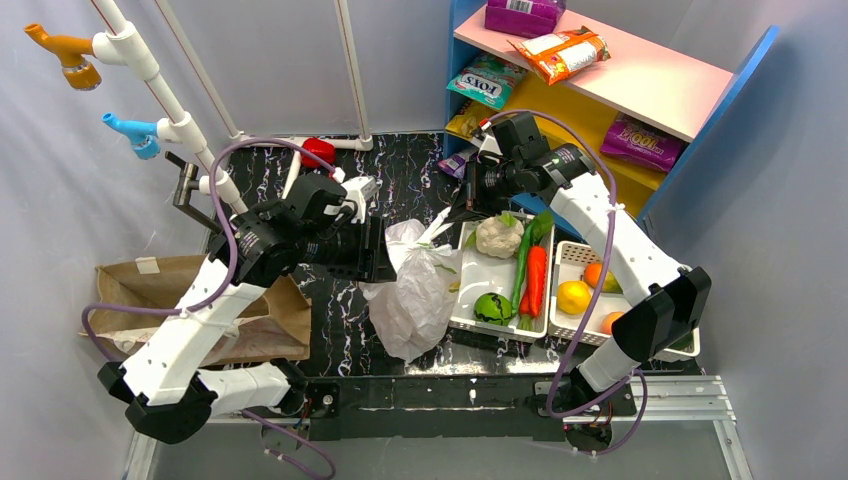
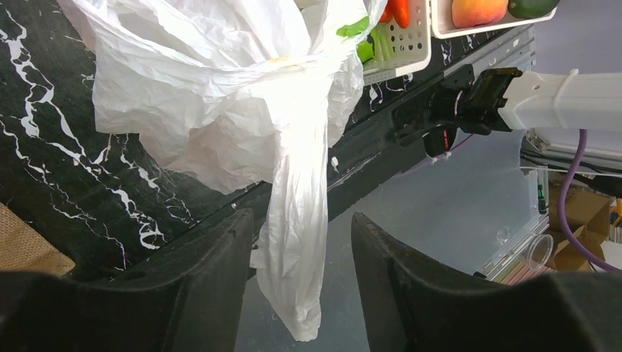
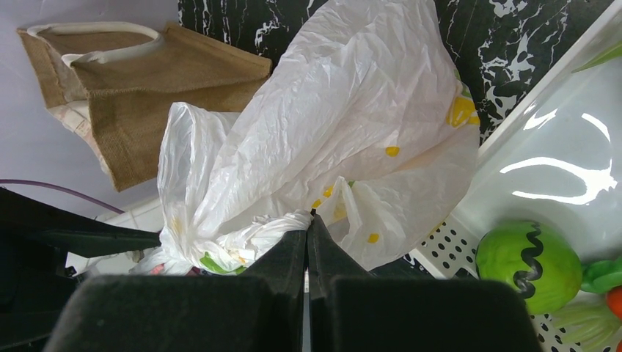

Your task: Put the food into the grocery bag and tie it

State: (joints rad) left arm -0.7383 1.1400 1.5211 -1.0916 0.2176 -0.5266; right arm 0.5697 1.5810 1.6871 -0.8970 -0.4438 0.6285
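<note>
Grocery bag — its twisted handle pinched in right gripper.

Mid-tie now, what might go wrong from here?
The left hand is open, and a loose strip of the grocery bag only hangs between its fingers, so it may slip away before closing. The right hand pinches just a thin twist of the bag; a hard pull might tear it or slip off.
</note>
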